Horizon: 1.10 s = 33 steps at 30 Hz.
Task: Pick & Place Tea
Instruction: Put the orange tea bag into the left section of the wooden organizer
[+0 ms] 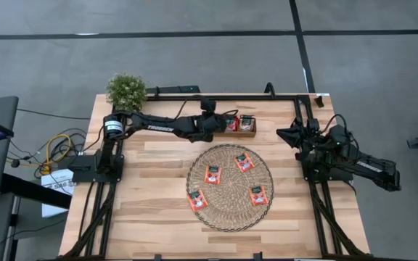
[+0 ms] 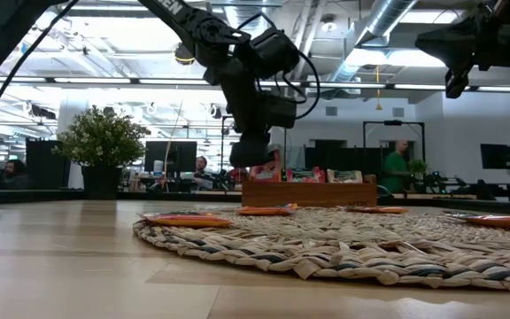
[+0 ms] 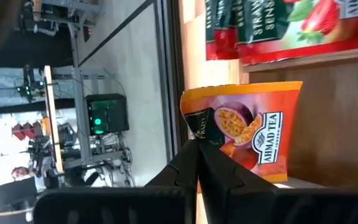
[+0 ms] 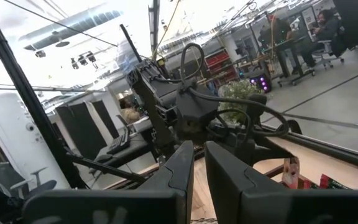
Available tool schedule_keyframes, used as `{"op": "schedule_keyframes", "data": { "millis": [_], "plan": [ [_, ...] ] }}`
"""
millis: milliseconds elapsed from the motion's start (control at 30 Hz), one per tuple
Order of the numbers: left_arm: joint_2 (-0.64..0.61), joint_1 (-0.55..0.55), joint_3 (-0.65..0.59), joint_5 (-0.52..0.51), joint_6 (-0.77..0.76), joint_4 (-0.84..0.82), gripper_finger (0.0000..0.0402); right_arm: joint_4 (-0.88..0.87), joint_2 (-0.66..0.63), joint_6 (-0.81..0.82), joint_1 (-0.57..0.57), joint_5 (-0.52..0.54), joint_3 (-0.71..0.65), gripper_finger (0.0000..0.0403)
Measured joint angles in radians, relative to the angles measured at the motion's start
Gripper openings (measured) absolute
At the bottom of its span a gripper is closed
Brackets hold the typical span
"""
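**benchwatcher:** Going big to small: wooden table [image 1: 158, 210], round woven mat [image 1: 230, 187] in the middle with four tea sachets [image 1: 212, 174] lying flat on it, and a small wooden tray [image 1: 249, 133] at the far edge holding a few more sachets stood upright. Potted plant [image 1: 126, 90] sits in the far left corner. The left arm reaches across to the tray, and the left gripper [image 3: 197, 144] is shut and empty, just in front of an orange sachet [image 3: 247, 134] right at the tray's near end.

**teabot_fan:** So it's mid-pick? What's the right arm doing?

**benchwatcher:** Looks like the start of one to me: sachet not yet gripped, fingers still to open and close on it. The right gripper [image 4: 197, 152] is parked up off the table on the right side, fingers nearly together with a thin gap, nothing between them.

**teabot_fan:** Next move?

**benchwatcher:** My guess: open and close on the sachet, lift it clear of the tray wall without dragging its neighbours along, swing over to a bare patch of the mat, then let go low so it lands flat. With only a corner grip, it could swivel on the way.
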Motion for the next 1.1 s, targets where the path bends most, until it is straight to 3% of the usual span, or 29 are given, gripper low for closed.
{"op": "schedule_keyframes", "data": {
  "millis": [433,1100],
  "plan": [
    [0.000,-0.013,0.000,0.052,-0.033,-0.022,0.0000,0.000,0.000,0.000,0.000,0.000,0.000,0.0033],
    [0.000,0.006,0.000,0.042,-0.057,-0.012,0.0013,0.000,0.000,0.000,0.000,-0.001,0.000,0.0033]
  ]
}}
